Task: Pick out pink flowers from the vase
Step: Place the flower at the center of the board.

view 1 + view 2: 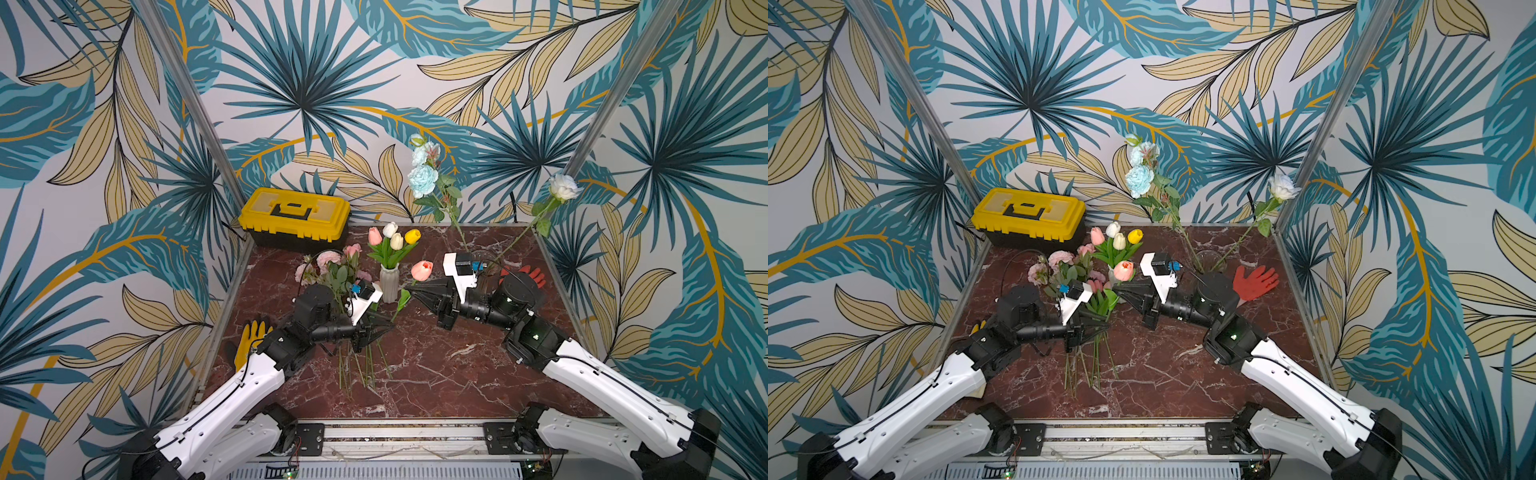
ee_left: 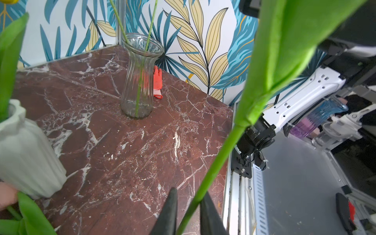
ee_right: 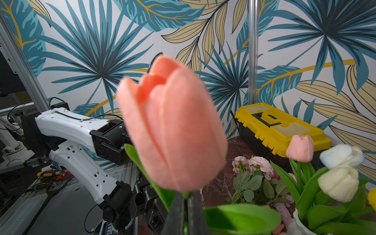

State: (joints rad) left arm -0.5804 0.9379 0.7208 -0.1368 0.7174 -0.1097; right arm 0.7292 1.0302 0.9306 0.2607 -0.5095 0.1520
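Passing a coral-pink fabric tulip [image 3: 173, 126] beside the ribbed white ceramic vase [image 1: 389, 284]; clamped under the bloom by the right gripper [image 3: 185, 201], straddled lower down by the left gripper [image 2: 189, 195], pinch not discernible. Risking a drop if released early.

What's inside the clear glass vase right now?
Two green stems stand in the glass vase: the pale blue roses and the white rose. Nothing else inside. In both top views the right arm hides most of the vase.
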